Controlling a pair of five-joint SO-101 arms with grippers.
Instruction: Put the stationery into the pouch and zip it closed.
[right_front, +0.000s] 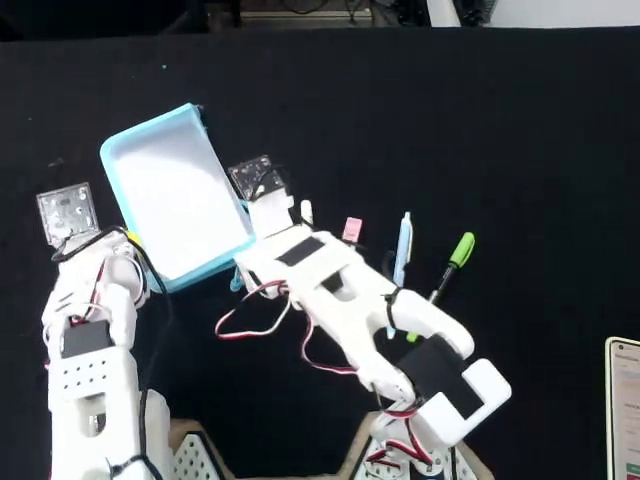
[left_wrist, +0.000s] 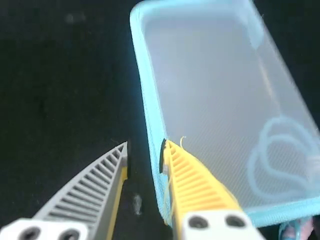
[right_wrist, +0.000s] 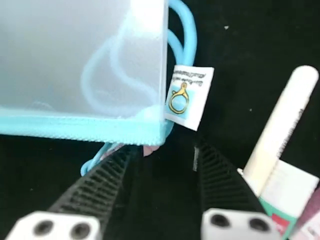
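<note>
We find both spread: the left end effector (left_wrist: 145, 145) perhaps straddles the pouch's (left_wrist: 215, 100) long edge; the right end effector (right_wrist: 165, 150) sits at its corner, nearer the blue pen (right_front: 403, 245).

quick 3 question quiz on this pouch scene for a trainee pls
1. True or false: the green marker is already inside the pouch.
2. In the high view, what lies between the eraser and the green marker? A) blue pen B) ruler C) scissors
3. Fill in the blank: both arms are at the pouch's edges, and their jaws are ___.

Key: 1 false; 2 A; 3 open
</note>
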